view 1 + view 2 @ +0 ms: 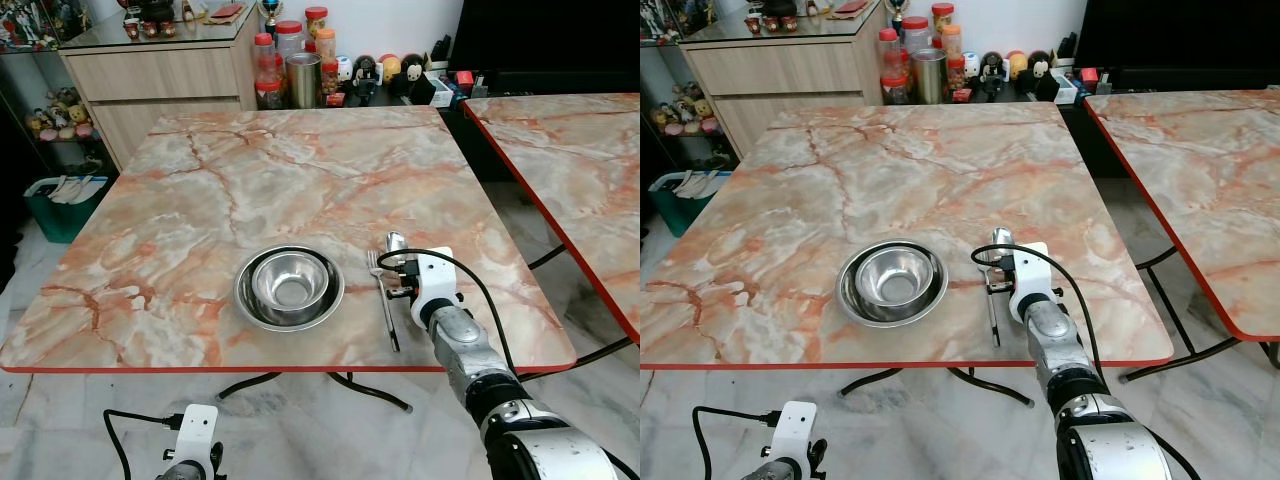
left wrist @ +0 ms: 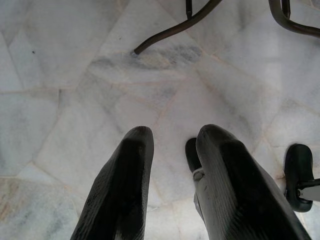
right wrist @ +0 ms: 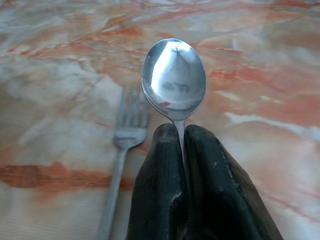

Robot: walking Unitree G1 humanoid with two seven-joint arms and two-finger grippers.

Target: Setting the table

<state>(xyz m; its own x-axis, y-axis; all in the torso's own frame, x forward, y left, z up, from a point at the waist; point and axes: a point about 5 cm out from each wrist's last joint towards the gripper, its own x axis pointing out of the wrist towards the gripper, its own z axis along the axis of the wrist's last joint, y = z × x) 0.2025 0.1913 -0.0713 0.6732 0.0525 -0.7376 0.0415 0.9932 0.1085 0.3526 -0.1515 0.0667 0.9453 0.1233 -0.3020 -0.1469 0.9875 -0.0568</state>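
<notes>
A steel bowl (image 1: 291, 280) sits in a steel plate (image 1: 243, 300) near the front edge of the marble table (image 1: 250, 170). To its right a fork (image 1: 383, 300) lies flat, tines pointing away from me. My right gripper (image 3: 181, 131) is shut on the handle of a spoon (image 3: 173, 75), just right of the fork (image 3: 127, 125). The spoon's bowl (image 1: 395, 241) points away from me, low over the tabletop; whether it touches I cannot tell. My left gripper (image 2: 176, 132) hangs open below the table edge, over the floor.
A second marble table (image 1: 580, 170) stands close on the right with a narrow gap between. Jars and a steel canister (image 1: 295, 65) crowd the far side by a wooden cabinet (image 1: 160, 80). A green bin (image 1: 62, 205) stands at the left. Black table legs (image 2: 170, 30) cross the tiled floor.
</notes>
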